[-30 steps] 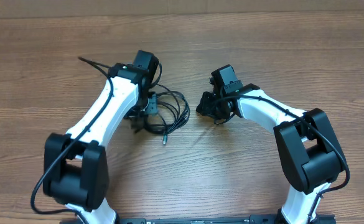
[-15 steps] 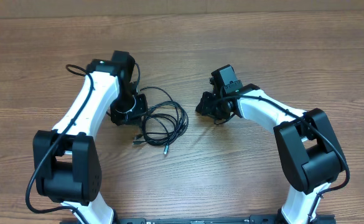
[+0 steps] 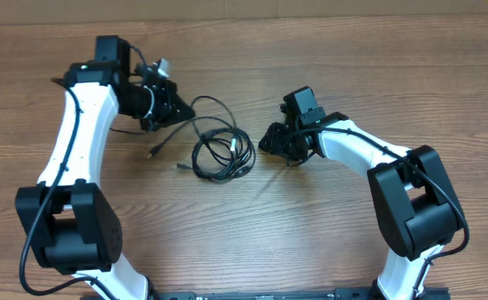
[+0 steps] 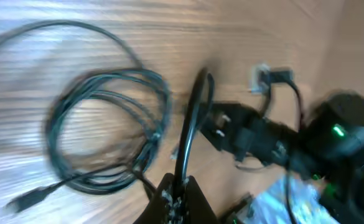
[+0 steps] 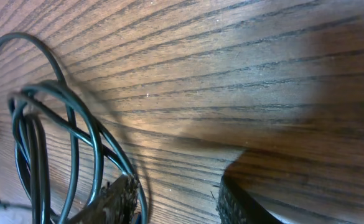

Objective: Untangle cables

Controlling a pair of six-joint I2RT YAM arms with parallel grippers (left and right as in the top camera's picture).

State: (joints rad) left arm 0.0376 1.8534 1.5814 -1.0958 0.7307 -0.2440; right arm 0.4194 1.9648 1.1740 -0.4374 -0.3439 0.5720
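Left gripper is clenched on one strand of the cables; in the left wrist view the black cord runs straight out from between its jaws and up across the frame. Right gripper is released, its fingers apart with bare wood between them and nothing gripped. The nearest cable loop lies just beside the left-hand finger in that view, can't tell if it touches. From overhead, the left gripper sits toward the far left of the table. The held strand arcs from it to the right and down into the main coil. That coil lies flat on the wood between the two arms. Two loose ends with plugs trail out on the coil's left side. The right gripper is low, just right of the coil, pointing at it. Left wrist view is blurred, so how the loops cross isn't readable.
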